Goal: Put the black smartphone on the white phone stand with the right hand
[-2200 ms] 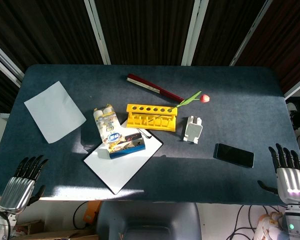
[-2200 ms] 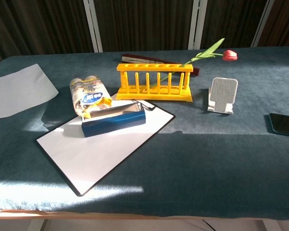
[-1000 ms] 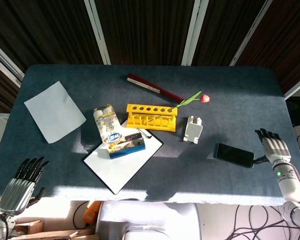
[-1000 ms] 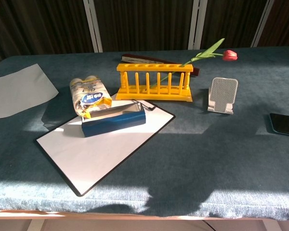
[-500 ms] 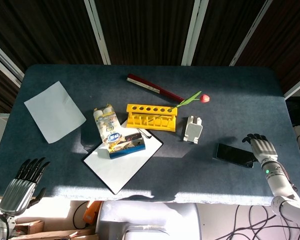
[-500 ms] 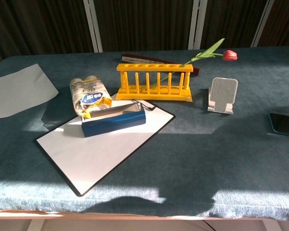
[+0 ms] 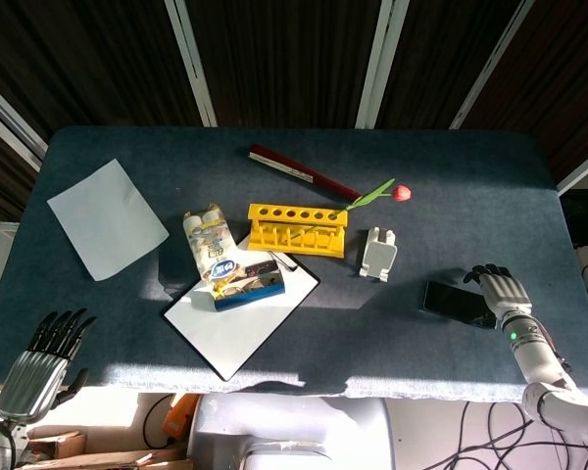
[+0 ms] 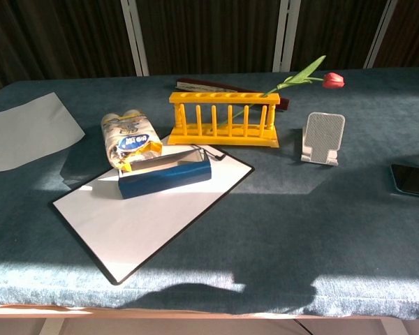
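The black phone [image 7: 459, 304] lies flat near the right edge of the table [image 7: 451, 196], toward the front, and only its left end shows at the border of the chest view. The white stand [image 7: 378, 253] sits upright just left of it and further back, beside the yellow rack [image 7: 297, 227]. The right hand [image 7: 500, 292] is at the phone's right end, its fingers curled down just behind the phone's back edge; whether they touch it cannot be told, and the phone is not lifted. The left hand [image 7: 47, 354] hangs off the front left corner, fingers spread, holding nothing. This looks like the reach-and-grasp step. Next the fingers need to pinch the phone's edges, raise it, and carry it left to the stand.
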